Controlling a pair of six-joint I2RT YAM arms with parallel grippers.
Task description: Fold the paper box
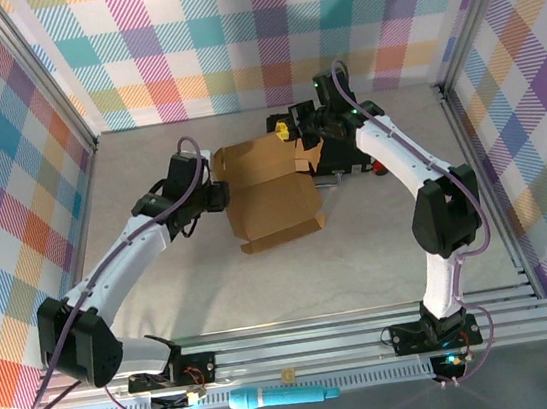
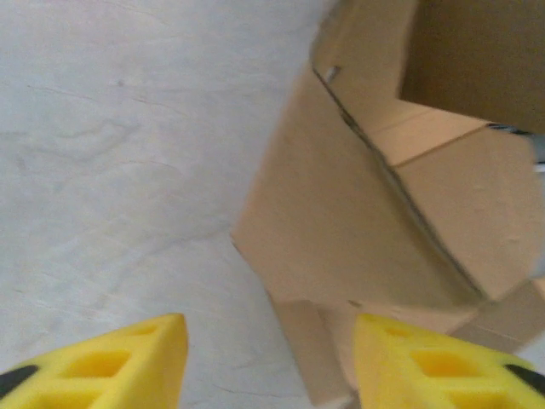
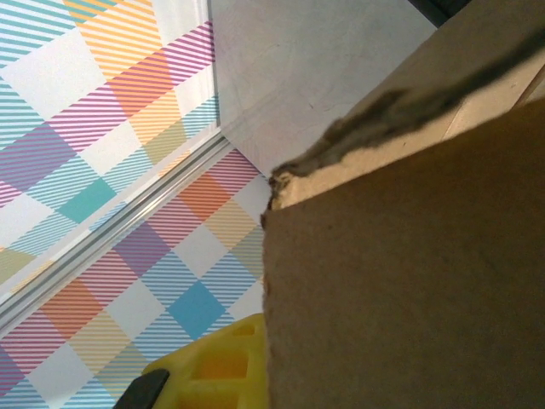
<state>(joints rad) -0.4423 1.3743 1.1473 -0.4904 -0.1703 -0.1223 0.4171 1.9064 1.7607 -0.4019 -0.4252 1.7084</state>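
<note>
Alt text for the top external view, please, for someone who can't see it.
A partly folded brown paper box is held up off the table between two white arms: the right gripper is shut on its far right corner, and the left gripper, jaws open, is at its left edge. A teal pen-shaped tool lies on the near rail.
</note>
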